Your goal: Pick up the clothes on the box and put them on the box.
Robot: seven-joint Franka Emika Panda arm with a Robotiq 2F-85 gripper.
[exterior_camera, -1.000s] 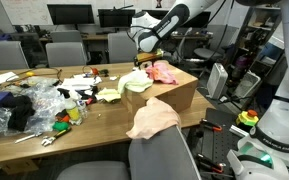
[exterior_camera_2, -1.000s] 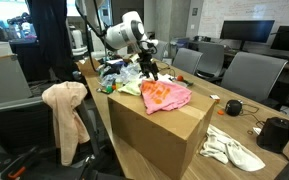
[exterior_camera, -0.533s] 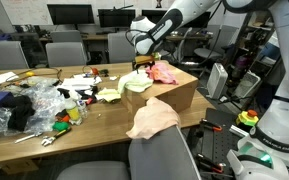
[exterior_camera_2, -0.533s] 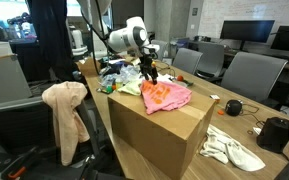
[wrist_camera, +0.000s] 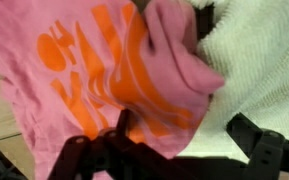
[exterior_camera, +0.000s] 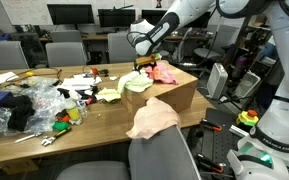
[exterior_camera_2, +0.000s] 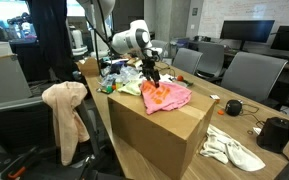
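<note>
We find the gripper (exterior_camera_2: 150, 72) poised low over the pink cloth (exterior_camera_2: 167, 96), which lies crumpled on top of the cardboard box (exterior_camera_2: 156, 140). In the wrist view the jaws stand spread, and dark fingers (wrist_camera: 89, 158) flank the orange-printed fabric without pinching it. A pale towel (wrist_camera: 254, 60) touches the cloth on its right. We judge the straddling stance is meant to catch the pink folds alone.

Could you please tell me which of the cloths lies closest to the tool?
The pink shirt with orange print on the box: the tool is right above it. The peach cloth hangs on a chair, the white cloth lies on the table.
</note>
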